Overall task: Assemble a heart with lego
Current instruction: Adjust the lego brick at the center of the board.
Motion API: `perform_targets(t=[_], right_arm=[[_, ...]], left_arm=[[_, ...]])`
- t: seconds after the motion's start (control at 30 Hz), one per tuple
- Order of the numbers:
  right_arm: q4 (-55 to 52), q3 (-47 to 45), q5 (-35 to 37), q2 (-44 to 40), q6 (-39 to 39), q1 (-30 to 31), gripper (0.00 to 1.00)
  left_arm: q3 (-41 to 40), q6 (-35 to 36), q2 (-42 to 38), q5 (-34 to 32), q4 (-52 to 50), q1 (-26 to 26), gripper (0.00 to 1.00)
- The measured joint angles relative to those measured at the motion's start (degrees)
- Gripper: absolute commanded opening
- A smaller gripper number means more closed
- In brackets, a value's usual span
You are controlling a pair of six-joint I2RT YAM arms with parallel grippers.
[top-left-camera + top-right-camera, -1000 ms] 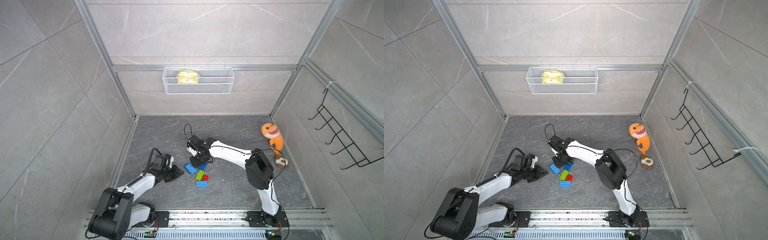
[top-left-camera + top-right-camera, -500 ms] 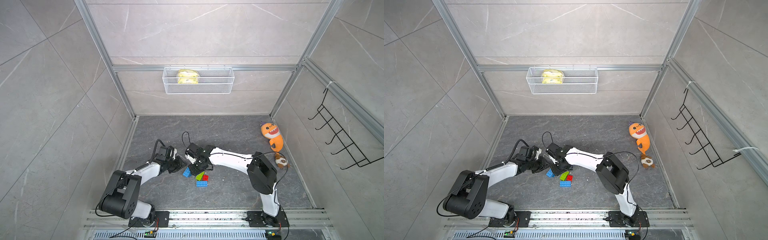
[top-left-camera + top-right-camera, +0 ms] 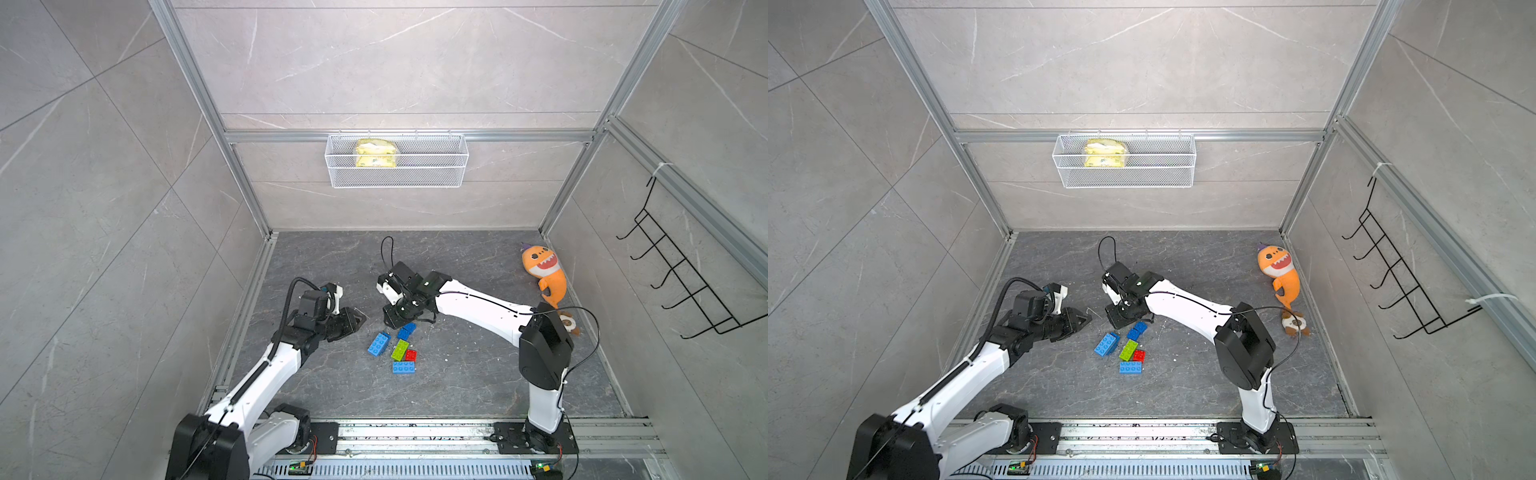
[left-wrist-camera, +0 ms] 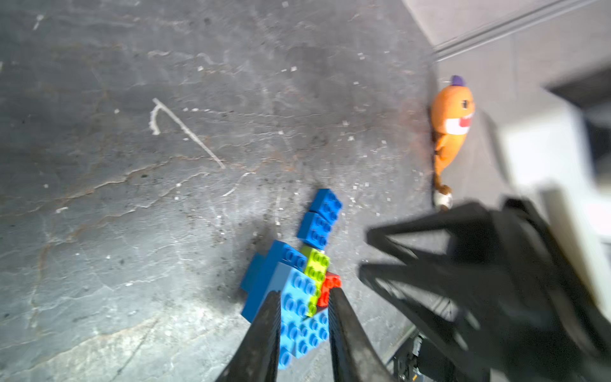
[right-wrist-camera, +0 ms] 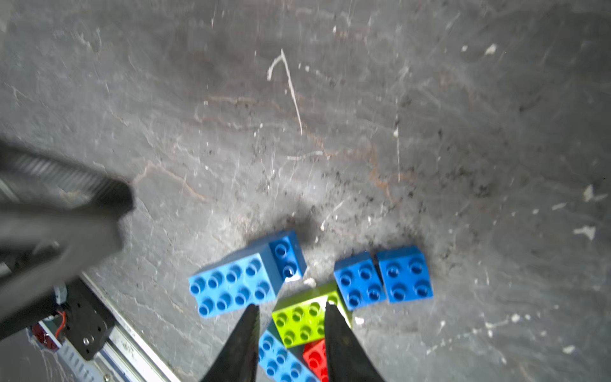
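The lego lies flat on the dark floor as a loose cluster, the heart [image 3: 401,351] [image 3: 1128,351]: a light blue brick [image 3: 378,344], two dark blue squares [image 3: 406,331], a lime green brick [image 5: 305,317], a small red one [image 3: 411,355] and another light blue brick [image 3: 403,367]. My left gripper [image 3: 358,321] [image 4: 305,292] hovers just left of the cluster, jaws a narrow gap apart, holding nothing. My right gripper [image 3: 392,321] [image 5: 291,306] hangs over the far edge of the cluster, jaws also slightly apart and empty. Bricks show through both gaps.
An orange plush shark [image 3: 543,272] lies by the right wall. A white wire basket [image 3: 397,160] with a yellow pack hangs on the back wall, and a black hook rack [image 3: 681,278] on the right wall. The two grippers stand close together.
My left arm rose. The leftmost light blue brick turned widely. The right gripper rose a little.
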Motion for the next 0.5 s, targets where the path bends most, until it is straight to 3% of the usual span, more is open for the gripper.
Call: perform_targets(t=[0.1, 0.33, 0.5], right_arm=[[0.26, 4.31, -2.89, 4.31, -0.66, -1.11, 0.35], [0.37, 9.66, -8.50, 11.52, -1.84, -2.21, 0.34], [0.31, 9.88, -10.05, 12.44, -2.25, -2.54, 0.34]], left_arm=[[0.07, 0.61, -2.03, 1.90, -3.15, -3.89, 0.27], [-0.09, -1.44, -1.66, 2.10, -6.60, -18.56, 0.24], [-2.43, -4.31, 1.70, 0.11, -3.65, -22.80, 0.24]])
